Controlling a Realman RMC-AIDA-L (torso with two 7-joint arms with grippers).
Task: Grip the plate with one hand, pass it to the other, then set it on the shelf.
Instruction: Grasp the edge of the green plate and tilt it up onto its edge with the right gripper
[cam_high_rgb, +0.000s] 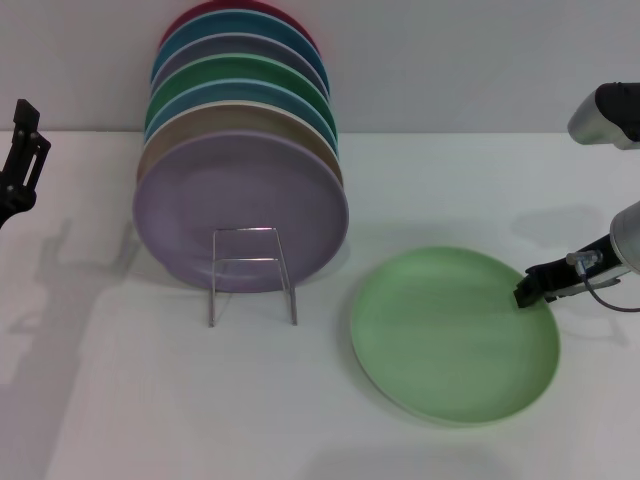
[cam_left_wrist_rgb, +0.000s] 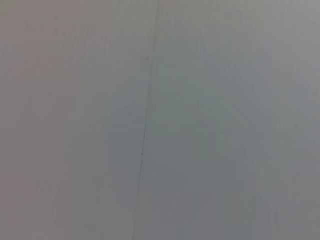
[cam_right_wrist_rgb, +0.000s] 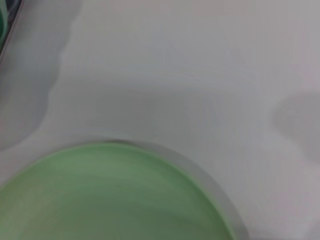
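The pale light-green plate (cam_high_rgb: 453, 333) lies flat on the white table, right of centre. It also fills the lower part of the right wrist view (cam_right_wrist_rgb: 110, 195). My right gripper (cam_high_rgb: 528, 289) is at the plate's right rim, low over the table. The silver wire shelf (cam_high_rgb: 250, 272) stands left of the plate, its squared loop in front of a row of upright plates. My left gripper (cam_high_rgb: 20, 165) is held up at the far left edge, away from everything. The left wrist view shows only a blank grey surface.
Several plates stand on edge in the shelf, a lilac-purple plate (cam_high_rgb: 240, 205) foremost, then tan, teal, emerald-green, blue and red ones behind. A grey wall rises behind the table. The table (cam_high_rgb: 150, 400) is white and bare in front.
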